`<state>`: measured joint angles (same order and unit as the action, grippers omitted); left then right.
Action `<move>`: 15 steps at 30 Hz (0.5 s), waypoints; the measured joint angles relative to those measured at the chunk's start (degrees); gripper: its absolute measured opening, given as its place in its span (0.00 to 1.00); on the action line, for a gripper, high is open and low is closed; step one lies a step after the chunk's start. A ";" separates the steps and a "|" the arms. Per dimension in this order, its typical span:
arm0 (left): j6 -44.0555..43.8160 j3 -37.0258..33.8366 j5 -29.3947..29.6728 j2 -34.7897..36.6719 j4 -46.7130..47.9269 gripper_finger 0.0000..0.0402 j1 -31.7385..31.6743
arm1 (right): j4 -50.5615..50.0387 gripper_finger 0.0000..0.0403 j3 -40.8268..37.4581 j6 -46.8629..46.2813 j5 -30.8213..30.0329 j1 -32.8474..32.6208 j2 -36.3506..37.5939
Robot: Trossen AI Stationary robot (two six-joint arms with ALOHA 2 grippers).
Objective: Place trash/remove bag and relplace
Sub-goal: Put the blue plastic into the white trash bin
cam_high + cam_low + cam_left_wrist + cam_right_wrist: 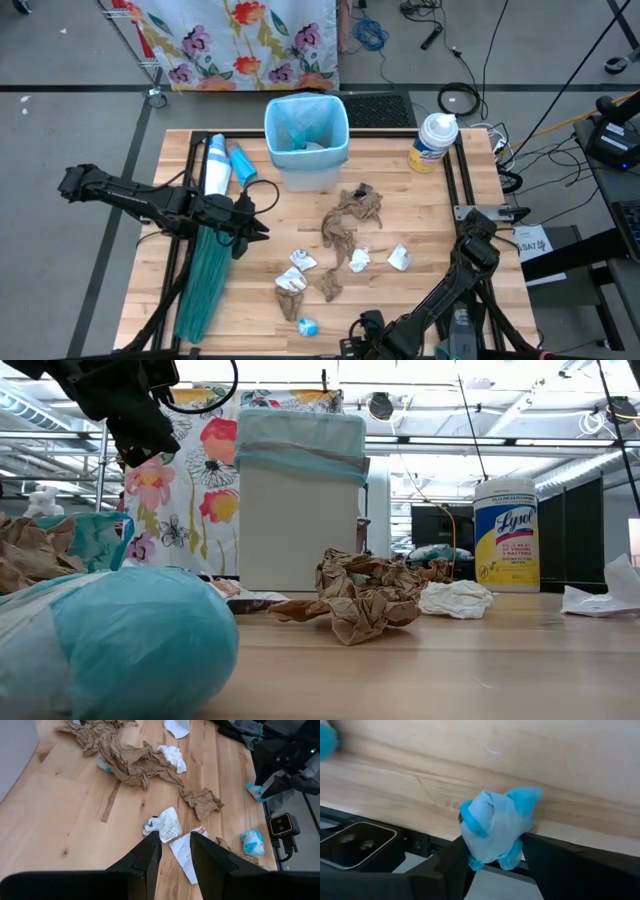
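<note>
**Trash pickup under way at the worktop's near edge**

The right hand is closing on a small blue wrapper wad at the near edge of the wooden worktop; next it likely needs a carry to the bin. Crumpled brown paper towels and white wads lie mid-worktop. The left hand hovers to the left of them, fingers slightly spread, empty. Farthest stands the bin, its thin pale-blue liner still in.
</note>
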<state>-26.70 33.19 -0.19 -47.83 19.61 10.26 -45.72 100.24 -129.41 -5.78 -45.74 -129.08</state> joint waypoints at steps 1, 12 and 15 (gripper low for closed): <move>0.00 0.00 -0.05 0.00 0.08 0.27 0.00 | 0.04 0.41 0.07 0.04 0.01 0.12 -0.52; 0.06 0.00 -1.15 0.00 0.27 0.27 -0.02 | -7.70 0.04 -0.42 4.02 -12.69 3.52 1.42; 0.37 0.00 -1.15 -0.01 0.27 0.27 -0.02 | -11.08 0.04 -0.39 7.71 -12.03 4.95 4.88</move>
<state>-26.33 33.19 -1.33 -47.84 19.88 10.24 -56.80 99.85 -121.70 -17.80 -40.79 -124.19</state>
